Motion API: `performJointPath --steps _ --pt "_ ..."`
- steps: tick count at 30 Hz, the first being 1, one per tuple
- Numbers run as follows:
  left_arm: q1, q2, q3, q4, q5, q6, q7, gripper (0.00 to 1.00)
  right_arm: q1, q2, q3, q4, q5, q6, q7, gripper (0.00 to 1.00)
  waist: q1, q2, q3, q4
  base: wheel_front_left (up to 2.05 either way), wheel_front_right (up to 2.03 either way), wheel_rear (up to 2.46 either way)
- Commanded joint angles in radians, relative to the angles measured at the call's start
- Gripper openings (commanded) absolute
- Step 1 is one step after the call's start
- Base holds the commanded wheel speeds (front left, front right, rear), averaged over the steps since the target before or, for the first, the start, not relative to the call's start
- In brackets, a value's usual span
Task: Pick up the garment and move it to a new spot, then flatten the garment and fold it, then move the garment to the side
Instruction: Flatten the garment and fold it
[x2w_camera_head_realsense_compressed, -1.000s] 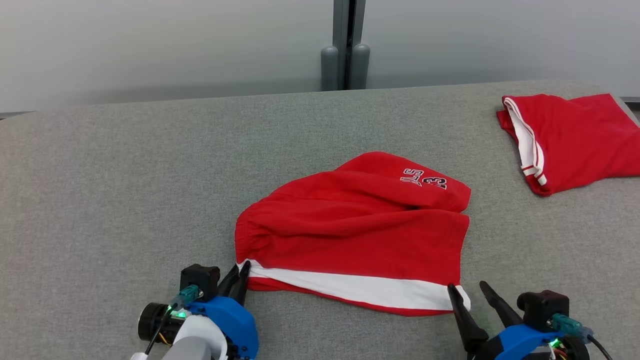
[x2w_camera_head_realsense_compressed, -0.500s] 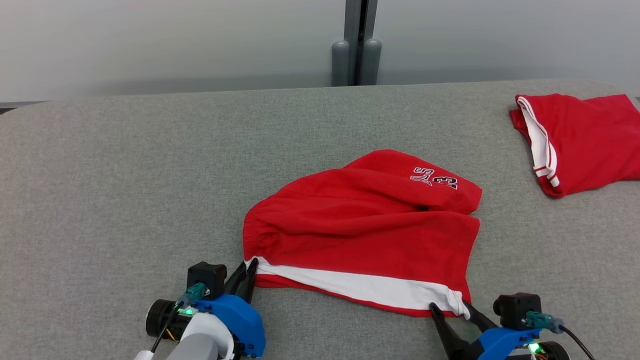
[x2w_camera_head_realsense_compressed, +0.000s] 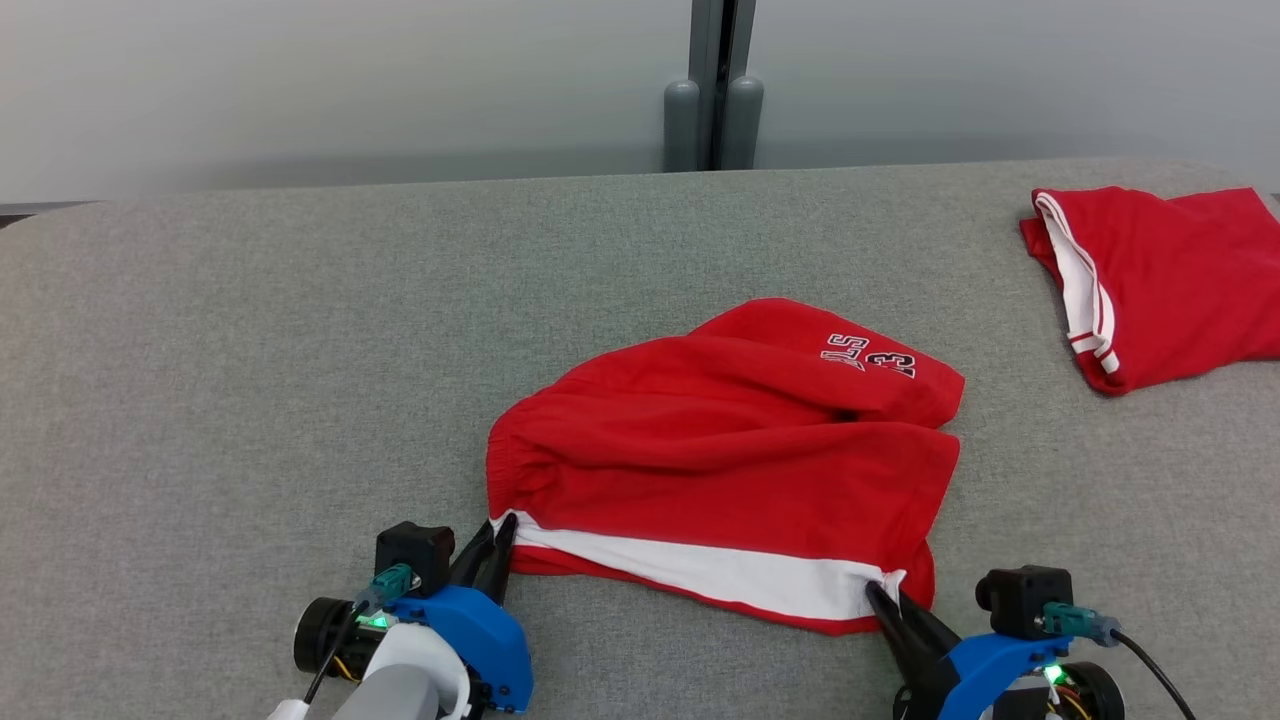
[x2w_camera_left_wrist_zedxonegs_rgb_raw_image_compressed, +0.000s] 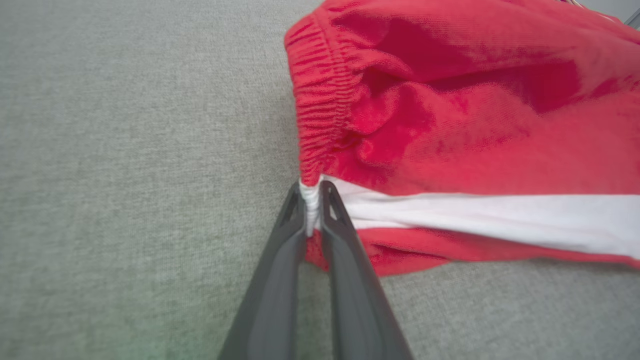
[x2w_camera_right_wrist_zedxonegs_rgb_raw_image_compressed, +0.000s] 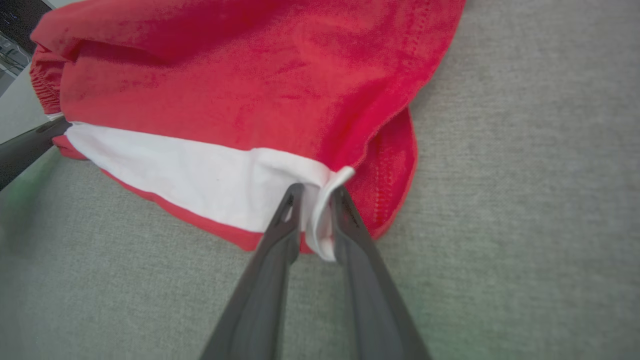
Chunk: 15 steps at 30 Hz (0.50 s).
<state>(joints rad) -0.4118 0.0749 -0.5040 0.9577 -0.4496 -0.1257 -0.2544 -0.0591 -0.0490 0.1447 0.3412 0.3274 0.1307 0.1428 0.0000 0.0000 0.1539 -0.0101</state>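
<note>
Where the red shorts (x2w_camera_head_realsense_compressed: 720, 450) lie rumpled at the middle of the desk (x2w_camera_head_realsense_compressed: 250, 350), toward its near edge, black-and-white lettering shows upside down on the farther leg: the number 23 (x2w_camera_head_realsense_compressed: 890, 362), with letters beside it too small to read. There are two garments. The second red garment (x2w_camera_head_realsense_compressed: 1170, 280), trimmed in white, lies at the desk's far right edge. One broad white stripe (x2w_camera_head_realsense_compressed: 700, 575) runs along the shorts' near side, and both of its ends are pinched. The left gripper (x2w_camera_head_realsense_compressed: 500, 528) has its fingers (x2w_camera_left_wrist_zedxonegs_rgb_raw_image_compressed: 280, 260) clamped on the waistband end, and the right gripper (x2w_camera_head_realsense_compressed: 885, 597) has its fingers (x2w_camera_right_wrist_zedxonegs_rgb_raw_image_compressed: 270, 265) drawn narrow around the white hem fold.
</note>
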Motion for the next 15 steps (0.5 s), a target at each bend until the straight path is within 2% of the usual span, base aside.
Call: performJointPath --steps 1,9,15 --pt "-0.01 0.001 -0.01 0.004 -0.006 -0.006 -0.001 0.0 -0.018 -0.003 -0.006 0.0 0.003 0.0 -0.011 0.0 0.0 0.0 0.0 0.0 0.0 0.0 0.0" --pt "0.002 0.006 0.013 -0.066 -0.053 -0.007 -0.011 0.0 -0.038 -0.002 -0.042 -0.055 -0.007 0.0 -0.056 0.0 0.0 0.0 -0.009 -0.002 0.0 0.0 0.0" --pt "0.055 0.014 0.061 -0.307 -0.143 -0.007 -0.011 0.0 -0.024 -0.003 -0.086 -0.183 -0.019 0.0 -0.064 0.0 0.0 0.0 -0.019 0.0 0.0 0.0 0.0"
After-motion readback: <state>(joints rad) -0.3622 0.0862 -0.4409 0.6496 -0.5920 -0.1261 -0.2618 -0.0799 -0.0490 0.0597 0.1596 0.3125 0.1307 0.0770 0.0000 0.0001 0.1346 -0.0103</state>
